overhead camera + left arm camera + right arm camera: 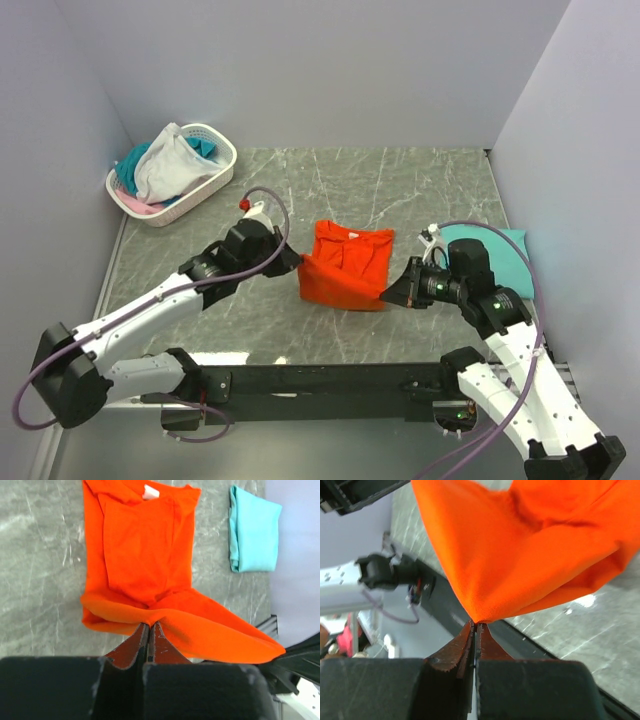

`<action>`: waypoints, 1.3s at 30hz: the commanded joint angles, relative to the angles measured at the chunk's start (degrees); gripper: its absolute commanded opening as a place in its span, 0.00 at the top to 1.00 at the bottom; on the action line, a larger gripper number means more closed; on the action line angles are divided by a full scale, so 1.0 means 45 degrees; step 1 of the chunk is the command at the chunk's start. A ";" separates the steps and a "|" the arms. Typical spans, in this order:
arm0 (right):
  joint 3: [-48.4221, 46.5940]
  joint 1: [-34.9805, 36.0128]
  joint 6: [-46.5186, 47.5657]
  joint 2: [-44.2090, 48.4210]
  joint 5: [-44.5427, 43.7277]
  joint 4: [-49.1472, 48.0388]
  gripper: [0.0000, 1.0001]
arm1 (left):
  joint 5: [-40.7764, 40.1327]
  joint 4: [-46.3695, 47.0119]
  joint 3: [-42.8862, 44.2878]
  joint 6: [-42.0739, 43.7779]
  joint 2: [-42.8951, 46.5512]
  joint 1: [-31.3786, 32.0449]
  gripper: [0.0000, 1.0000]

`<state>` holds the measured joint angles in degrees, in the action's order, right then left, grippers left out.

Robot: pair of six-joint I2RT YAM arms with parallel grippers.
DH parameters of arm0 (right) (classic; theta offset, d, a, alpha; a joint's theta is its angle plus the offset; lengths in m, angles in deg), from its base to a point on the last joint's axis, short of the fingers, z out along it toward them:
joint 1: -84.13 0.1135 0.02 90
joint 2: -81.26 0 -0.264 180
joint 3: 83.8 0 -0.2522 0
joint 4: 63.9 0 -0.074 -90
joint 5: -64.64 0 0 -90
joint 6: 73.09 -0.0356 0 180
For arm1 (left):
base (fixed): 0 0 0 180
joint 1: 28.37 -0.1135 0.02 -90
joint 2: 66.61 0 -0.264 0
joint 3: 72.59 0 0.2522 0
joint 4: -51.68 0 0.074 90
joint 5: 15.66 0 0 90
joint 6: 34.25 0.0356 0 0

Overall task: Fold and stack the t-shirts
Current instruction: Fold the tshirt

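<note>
- Top view: the orange t-shirt is laid at the middle of the table, with bare marble behind it. Its 2 near corners are clamped by the left gripper and the right gripper. White, teal and pink garments are heaped in the basket at the far-left corner.
- Left wrist view: a white neck tag is seen, with no writing readable. A folded teal t-shirt is laid apart, by the table's right edge.
- Right wrist view: the fingers are pinched on orange cloth.
</note>
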<state>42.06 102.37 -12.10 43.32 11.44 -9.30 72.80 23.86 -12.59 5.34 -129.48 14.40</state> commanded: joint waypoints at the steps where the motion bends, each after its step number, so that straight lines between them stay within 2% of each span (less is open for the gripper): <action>1: -0.0850 0.0068 -0.0310 -0.0320 -0.1435 -0.0833 1.00 | -0.0439 0.0879 0.1130 0.0363 -0.0578 -0.0283 1.00; 8: -0.1592 -0.0010 -0.0213 -0.1160 -0.2511 -0.1048 1.00 | 0.0496 0.1309 0.1736 0.0519 -0.1419 -0.1201 0.99; 19: -0.2335 -0.0322 -0.0115 -0.2156 -0.2513 -0.1457 1.00 | 0.1162 0.1426 0.3004 0.1007 -0.3000 -0.1768 0.99; 29: -0.2413 -0.0947 -0.0134 -0.3484 -0.2512 -0.2375 1.00 | 0.0733 0.1270 0.3982 0.1202 -0.4348 -0.2120 0.99; 39: -0.2452 -0.1592 -0.0310 -0.4772 -0.2649 -0.3391 1.00 | 0.1084 0.1289 0.5154 0.1476 -0.6339 -0.2628 1.00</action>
<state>33.66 96.25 -13.52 22.98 0.73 -21.13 77.81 27.55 7.51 10.08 -156.65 3.80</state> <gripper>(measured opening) 0.015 0.014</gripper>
